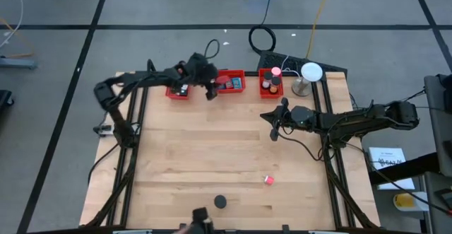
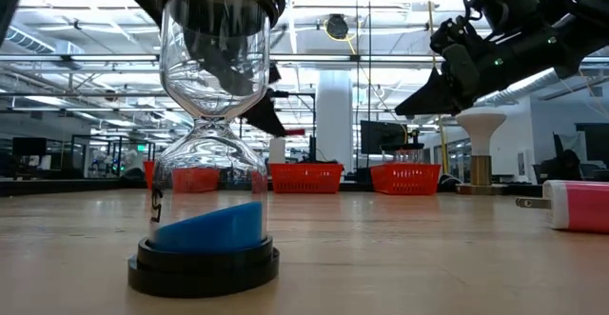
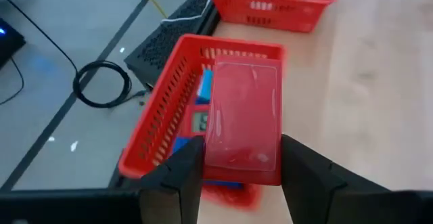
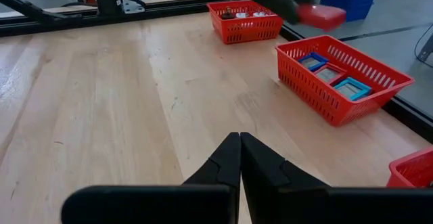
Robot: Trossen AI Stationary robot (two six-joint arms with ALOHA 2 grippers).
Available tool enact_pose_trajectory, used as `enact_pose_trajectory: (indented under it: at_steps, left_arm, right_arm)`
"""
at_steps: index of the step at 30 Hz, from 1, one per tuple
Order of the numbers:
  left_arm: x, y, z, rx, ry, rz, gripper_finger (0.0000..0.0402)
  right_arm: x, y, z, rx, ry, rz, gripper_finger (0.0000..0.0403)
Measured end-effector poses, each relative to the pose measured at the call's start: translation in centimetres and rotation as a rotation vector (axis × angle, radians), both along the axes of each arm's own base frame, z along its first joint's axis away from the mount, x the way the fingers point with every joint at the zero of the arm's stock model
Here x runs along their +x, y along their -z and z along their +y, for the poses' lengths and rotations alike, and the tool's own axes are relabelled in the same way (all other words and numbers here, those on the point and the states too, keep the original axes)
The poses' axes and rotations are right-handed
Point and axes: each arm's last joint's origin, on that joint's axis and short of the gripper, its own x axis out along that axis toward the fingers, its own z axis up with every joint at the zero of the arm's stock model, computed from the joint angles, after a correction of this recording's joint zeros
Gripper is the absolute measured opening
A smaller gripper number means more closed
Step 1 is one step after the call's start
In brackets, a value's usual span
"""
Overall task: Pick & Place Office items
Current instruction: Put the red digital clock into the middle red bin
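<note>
My left gripper (image 1: 210, 91) hovers at the table's far edge, shut on a flat red block (image 3: 243, 116) over the middle red bin (image 3: 159, 109), which holds blue items. The right wrist view shows that block (image 4: 322, 15) in the air above the bins. Toward the table's right side, my right gripper (image 1: 275, 131) hangs shut with nothing in it. Loose items lie near the front edge: a small pink block (image 1: 269, 180) and an hourglass with blue sand (image 2: 205, 139), which stands upright on its black base. My left gripper pinches the red block between its two fingers, by its two long sides near its closer end (image 3: 215, 158). The fingers slant downward and the block reaches out ahead of them. The block is lifted clear, above the middle bin's rim.
Three red bins stand in a row at the far edge: left (image 1: 178, 90), middle (image 1: 231, 83) and right (image 1: 270, 83). A white round lamp (image 1: 311, 72) stands beside the right bin. A pink and white item (image 2: 576, 206) lies near the front right. Bare wood lies between.
</note>
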Motion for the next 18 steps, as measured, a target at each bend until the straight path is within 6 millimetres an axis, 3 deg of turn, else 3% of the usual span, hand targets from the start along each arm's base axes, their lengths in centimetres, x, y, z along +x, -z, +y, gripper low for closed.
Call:
enact_pose_trajectory:
  at_steps: [9, 18]
  left_arm:
    - [3.7, 1.2, 5.4, -0.029, 0.075, 0.020, 0.0158]
    - [4.7, 3.5, 6.1, -0.043, 0.101, 0.078, 0.0158]
  right_arm:
    - [0.0, 0.0, 0.0, 0.000, -0.001, -0.002, 0.0004]
    - [0.0, 0.1, 0.0, 0.004, -0.001, 0.006, 0.0004]
